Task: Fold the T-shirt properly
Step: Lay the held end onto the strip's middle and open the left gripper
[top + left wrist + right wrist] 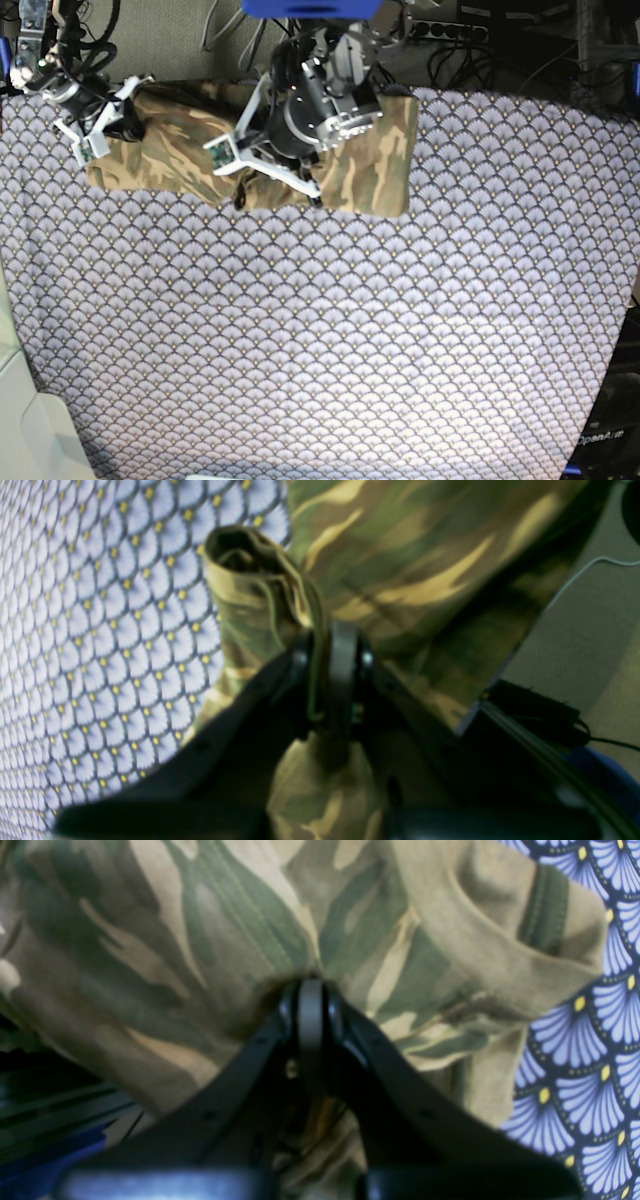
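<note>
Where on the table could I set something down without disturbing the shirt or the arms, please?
The table cloth lies bare from the T-shirt down to the near edge, and right of the shirt. The far strip is crowded: both arms work there, the left pincer and right pincer shut on fabric.

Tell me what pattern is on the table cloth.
Purple-grey fan scales with yellow dots on the table cloth, clearest in the right wrist view.
</note>
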{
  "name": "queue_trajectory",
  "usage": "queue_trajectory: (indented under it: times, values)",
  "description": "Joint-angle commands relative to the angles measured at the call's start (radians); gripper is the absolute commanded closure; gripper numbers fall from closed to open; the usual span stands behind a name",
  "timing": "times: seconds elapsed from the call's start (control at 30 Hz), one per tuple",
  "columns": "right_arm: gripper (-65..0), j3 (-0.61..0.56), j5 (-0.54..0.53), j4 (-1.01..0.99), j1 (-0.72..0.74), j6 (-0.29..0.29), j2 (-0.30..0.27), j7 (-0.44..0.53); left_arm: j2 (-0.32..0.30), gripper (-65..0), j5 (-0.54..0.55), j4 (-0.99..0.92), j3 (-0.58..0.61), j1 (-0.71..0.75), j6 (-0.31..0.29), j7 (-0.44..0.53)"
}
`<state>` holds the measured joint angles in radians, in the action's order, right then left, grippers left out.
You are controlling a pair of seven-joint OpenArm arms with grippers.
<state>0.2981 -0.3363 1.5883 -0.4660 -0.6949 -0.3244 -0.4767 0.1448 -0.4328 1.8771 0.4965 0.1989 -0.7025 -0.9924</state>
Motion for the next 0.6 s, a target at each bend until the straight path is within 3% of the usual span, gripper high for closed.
queue_trajectory:
  times: [0.0, 0.27, 0.43, 0.57]
  values:
    - [0.0, -0.001, 0.026, 0.002, -0.004, -0.003, -0.008, -0.030, 0.012, -1.3, 0.009, 0.013, 0.006, -0.009, 0.004, 0.017]
    - [0.0, -0.003, 0.026, 0.002, -0.004, -0.003, -0.008, -0.030, 0.012, -33.2, 0.009, 0.025, -0.005, -0.009, 0.004, 0.020]
    - [0.0, -0.003, 0.026, 0.002, -0.004, -0.003, -0.008, -0.029, 0.012, -35.6, 0.015, 0.048, -0.005, -0.008, 0.004, 0.020]
    - [0.0, -0.001, 0.026, 0.001, -0.004, -0.003, -0.008, -0.029, 0.012, -35.5, 0.122, 0.115, -0.005, -0.008, 0.004, 0.011]
